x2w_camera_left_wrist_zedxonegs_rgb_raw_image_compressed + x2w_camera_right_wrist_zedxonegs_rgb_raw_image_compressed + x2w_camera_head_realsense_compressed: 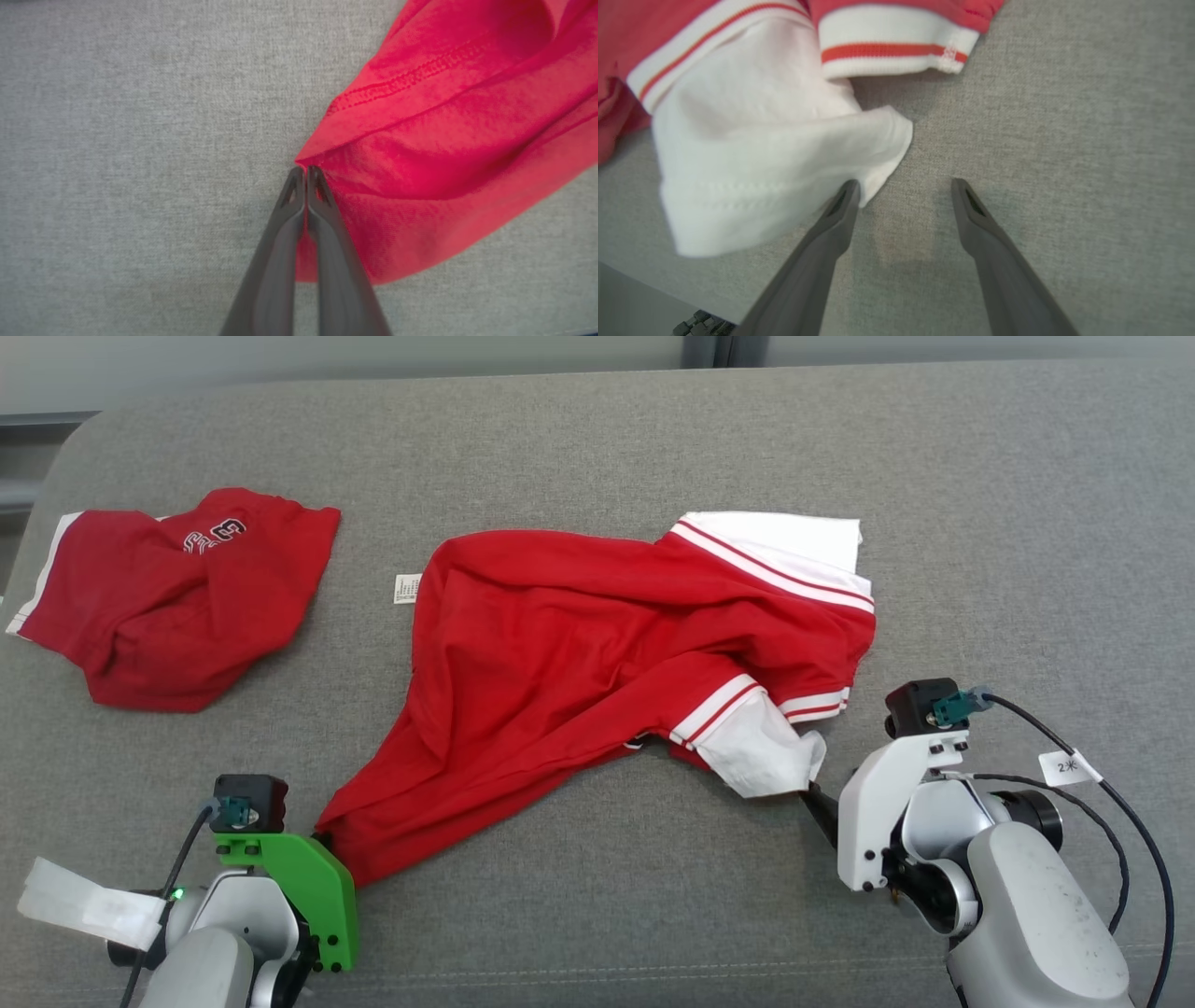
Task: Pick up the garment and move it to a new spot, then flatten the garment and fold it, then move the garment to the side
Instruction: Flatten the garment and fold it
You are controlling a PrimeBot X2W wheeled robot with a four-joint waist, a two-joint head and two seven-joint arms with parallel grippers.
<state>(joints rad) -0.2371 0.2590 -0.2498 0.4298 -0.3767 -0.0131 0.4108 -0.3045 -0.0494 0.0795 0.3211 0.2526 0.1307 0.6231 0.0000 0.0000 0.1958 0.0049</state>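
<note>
Sprawling red garment (560, 644) — white, red-striped cuffs (717, 711)

Bright, even light; soft shadows edge the red shirt (579, 653); both wrist views blur toward their bottom edges.

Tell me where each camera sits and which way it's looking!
Head: up high, looking down at the grey cushion and red shirt; both wrists show, green mount left, white mount right.
Left wrist: looks along the shut left gripper pinching the shirt's corner.
Right wrist: looks along the open right gripper at the white sleeve.
Shared: head and right wrist both see that sleeve.
</note>
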